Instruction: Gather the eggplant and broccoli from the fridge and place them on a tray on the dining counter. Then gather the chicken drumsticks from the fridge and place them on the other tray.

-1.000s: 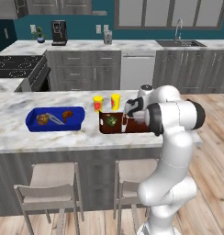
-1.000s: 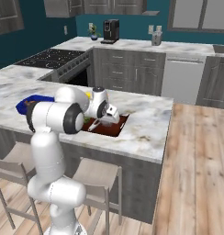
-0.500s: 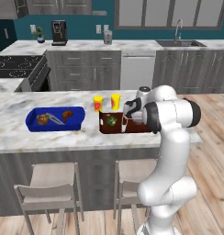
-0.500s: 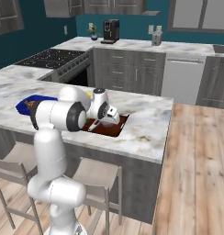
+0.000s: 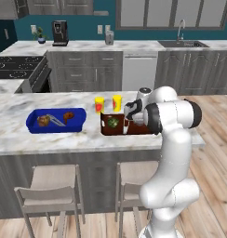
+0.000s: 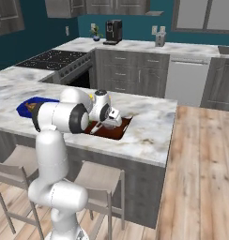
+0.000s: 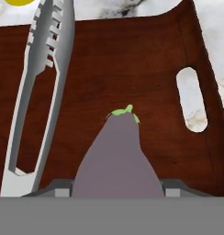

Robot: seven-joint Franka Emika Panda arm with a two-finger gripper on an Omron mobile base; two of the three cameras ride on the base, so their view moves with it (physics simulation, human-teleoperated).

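While little has shifted, tool (image 7: 117,195) clamped on eggplant (image 7: 117,156), over brown tray (image 7: 146,59), beside tongs (image 7: 42,87)

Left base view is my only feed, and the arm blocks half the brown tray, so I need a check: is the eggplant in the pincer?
Observer: Yes. In the hand view the eggplant fills the gap between the tips of the pincer, with its green stem end pointing away from the hand.
Operator: Is it over the tray or over the counter?
Observer: Over the brown tray. Dark wood shows all around the eggplant's stem end.
Operator: Is anything close by that it could land on?
Observer: Metal tongs lie on the tray on one side of the eggplant, apart from it. The tray's handle slot is on the other side.
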